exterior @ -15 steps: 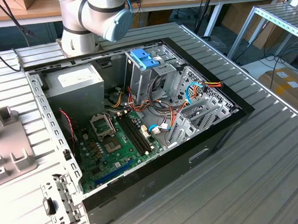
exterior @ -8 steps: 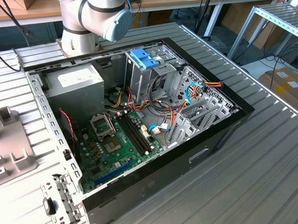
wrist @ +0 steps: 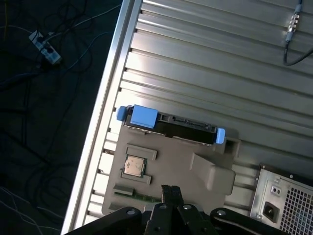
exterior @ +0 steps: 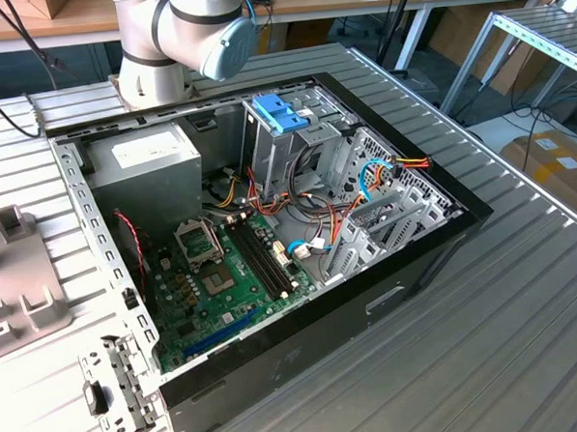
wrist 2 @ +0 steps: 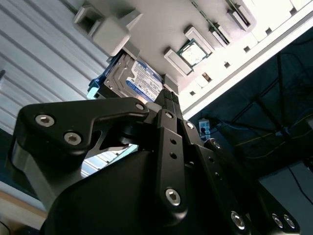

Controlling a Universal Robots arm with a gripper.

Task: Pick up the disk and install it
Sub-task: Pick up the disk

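Grey arm [exterior: 187,33] seen bent at a joint, black gripper [wrist: 170,190] held above the tabletop [wrist: 220,58], fingers [wrist 2: 165,100] pressed together, nothing clasped.

No wording can be read anywhere here, but there is print to report. In the second wrist view, the disk [wrist 2: 116,78] carries a blue-and-white label [wrist 2: 145,82] across its flat face, with lines of type too fine to make out. In the exterior view, a white label [exterior: 142,151] sits on top of the grey power supply box [exterior: 166,195] inside the open computer case [exterior: 390,300], and its wording is a blur. At the exterior view's right, a cardboard box [exterior: 557,178] shows pale stickers [exterior: 546,145], unreadable too. In the first wrist view, the processor chip [wrist: 133,166] in the grey tray [wrist: 188,171] bears faint, illegible markings.
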